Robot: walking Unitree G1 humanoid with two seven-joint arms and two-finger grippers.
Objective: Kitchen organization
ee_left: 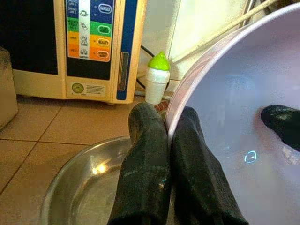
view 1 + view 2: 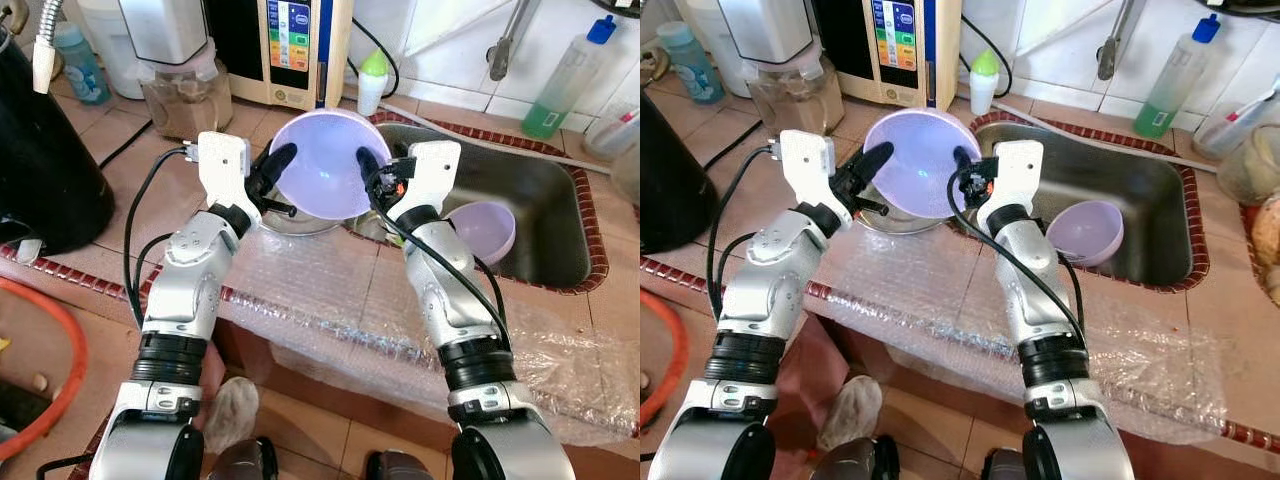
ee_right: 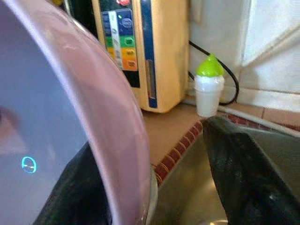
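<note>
Head views: the left gripper holds a lilac bowl (image 2: 322, 160) tilted above a steel basin (image 2: 895, 218) on the tabletop (image 2: 130, 190); a second lilac bowl (image 2: 485, 231) lies in the sink (image 2: 545, 195).

Left wrist view: left gripper (image 1: 169, 136) fingers pinch the rim.

Right wrist view: right gripper (image 3: 154, 159) fingers straddle the rim, one inside, one apart outside.

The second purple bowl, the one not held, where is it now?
The second purple bowl lies tilted in the steel sink, on the robot's right, just beyond the right arm.

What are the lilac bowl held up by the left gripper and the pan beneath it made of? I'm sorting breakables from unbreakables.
The lilac bowl looks like plastic or melamine: even opaque colour, thin rim, soft sheen. The pan under it looks like stainless steel: silvery, with bright mirror-like glints. The left gripper pinches the bowl's rim; the right gripper is open around it.
</note>
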